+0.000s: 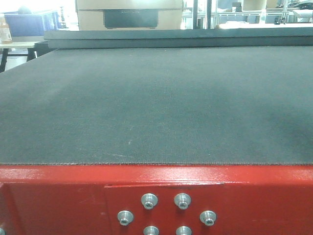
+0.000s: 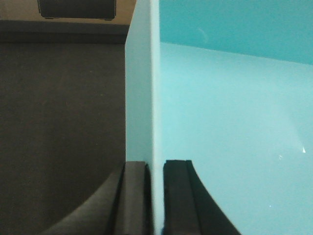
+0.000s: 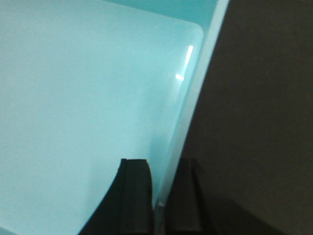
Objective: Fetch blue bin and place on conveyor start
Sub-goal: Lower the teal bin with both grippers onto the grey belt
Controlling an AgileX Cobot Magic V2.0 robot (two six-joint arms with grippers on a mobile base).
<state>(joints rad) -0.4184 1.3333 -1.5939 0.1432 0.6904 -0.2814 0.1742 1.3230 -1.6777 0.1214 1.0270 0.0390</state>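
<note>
The pale aqua rectangular plastic bin [image 2: 234, 122] sat open-side-up over the matte black conveyor belt [image 1: 156, 107]; long axis unclear; left gripper [image 2: 156, 169] and right gripper [image 3: 159, 166] each clenched a bin wall.

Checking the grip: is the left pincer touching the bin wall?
Touching. Left wrist view: the left pincer clamps the bin wall, a finger pressed on each side.

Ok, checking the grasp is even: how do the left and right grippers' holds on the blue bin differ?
In the left gripper the blue bin wall runs straight up the view; in the right gripper it slants. Bin interior lies image-right of the left gripper, image-left of the right. Both are shut on the wall, one finger inside, one outside.
</note>
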